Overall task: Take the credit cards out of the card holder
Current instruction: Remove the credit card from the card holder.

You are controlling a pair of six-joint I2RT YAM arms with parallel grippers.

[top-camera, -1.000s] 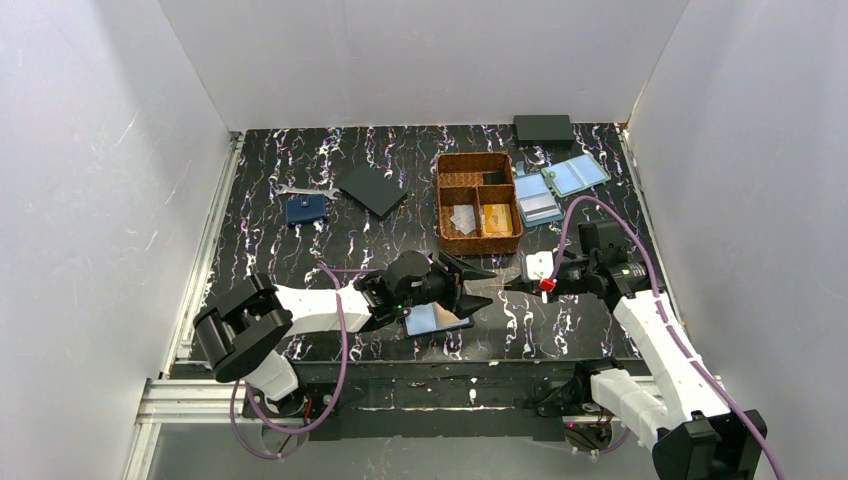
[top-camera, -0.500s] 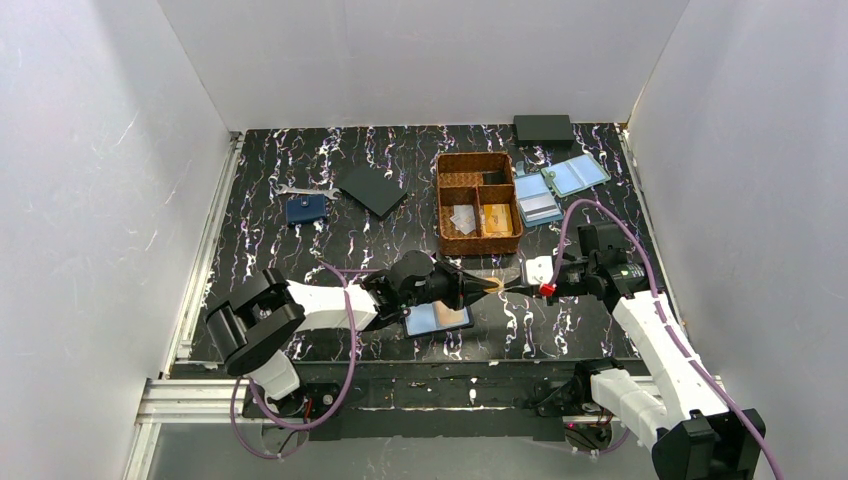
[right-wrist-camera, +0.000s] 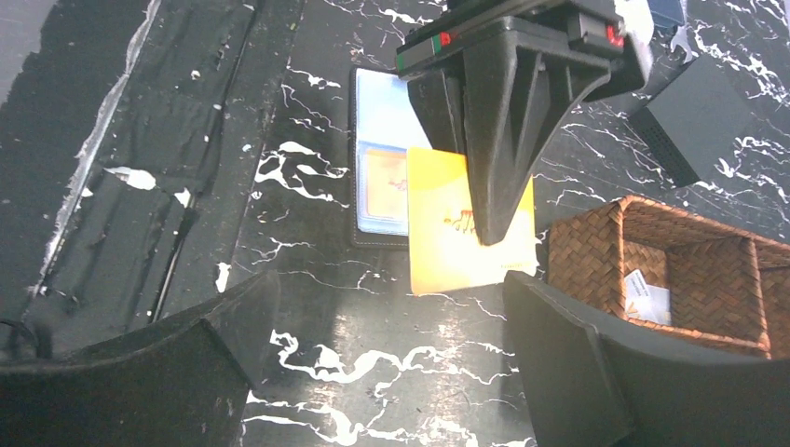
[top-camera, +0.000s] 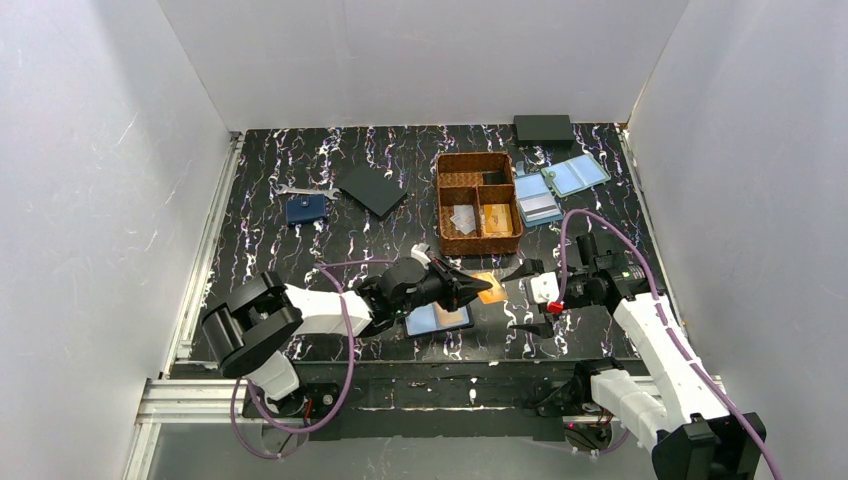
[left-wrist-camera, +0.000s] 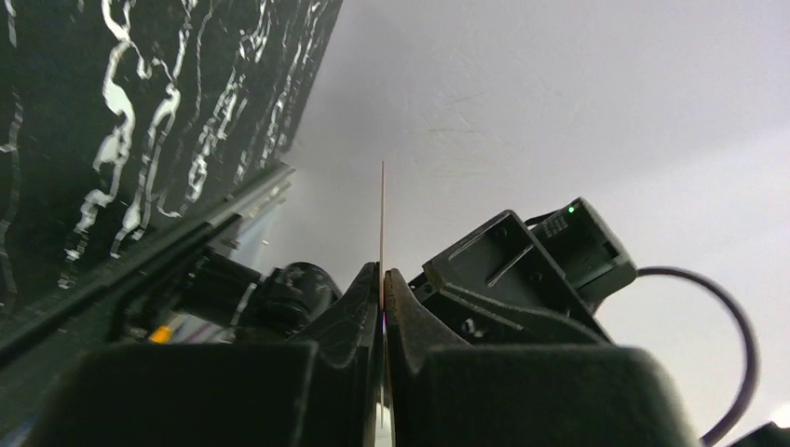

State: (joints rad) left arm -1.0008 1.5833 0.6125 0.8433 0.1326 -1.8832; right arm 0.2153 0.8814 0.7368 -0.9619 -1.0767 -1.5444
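My left gripper is shut on an orange-gold credit card and holds it well above the table. The right wrist view shows this credit card flat, with the left gripper pinching its middle. In the left wrist view it shows edge-on as a thin line between the closed jaws. The card holder lies open on the table below the left gripper, and another card sits in its clear sleeve. My right gripper stands open just right of the held card, touching nothing.
A wicker basket with paper scraps and a card stands behind the held card. Two pale blue holders and a black box lie at the back right. A navy wallet, a wrench and a black square are at the left.
The left gripper closed on the orange-gold card that the right gripper was holding. The right gripper then opened wide and drew back a little to the right.
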